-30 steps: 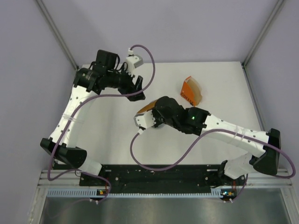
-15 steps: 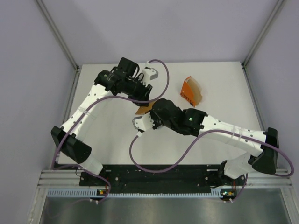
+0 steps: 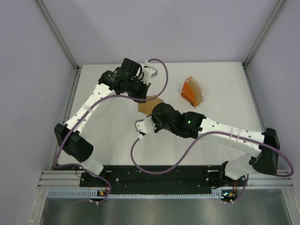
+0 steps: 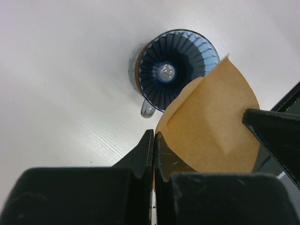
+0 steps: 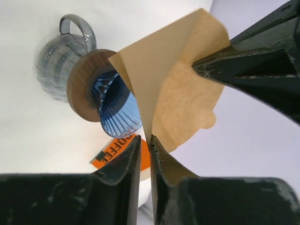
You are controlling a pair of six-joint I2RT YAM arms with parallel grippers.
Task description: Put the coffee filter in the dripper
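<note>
Two grippers on one sheet: left gripper (image 4: 153,137) pinches the coffee filter (image 4: 213,126) by its edge, right gripper is letting go of it on the opposite side. Left fingers (image 4: 138,157) are nearly closed, with only a slit between them and the filter's lower corner running into it. Right fingers (image 5: 126,161) are opening: narrow gap, paper edge loose in it.

The filter is off the table (image 3: 220,79), held by the left arm near the table's middle in the top view. In the right wrist view its two layers are parted into a shallow V, so it is partly spread. It is not seated in the dripper (image 4: 176,65).

In the left wrist view the filter's upper corner overlaps the rim of the dripper's mouth. Cannot tell whether paper touches plastic there. The ribbed mouth is otherwise in plain sight.

The dripper sits upright through the brown ring (image 5: 79,86), which rests on the grey cup (image 5: 58,61). The cup's handle points away from the filter.

The orange packet (image 3: 192,92) lies on the table right of the grippers, well apart from the dripper.
</note>
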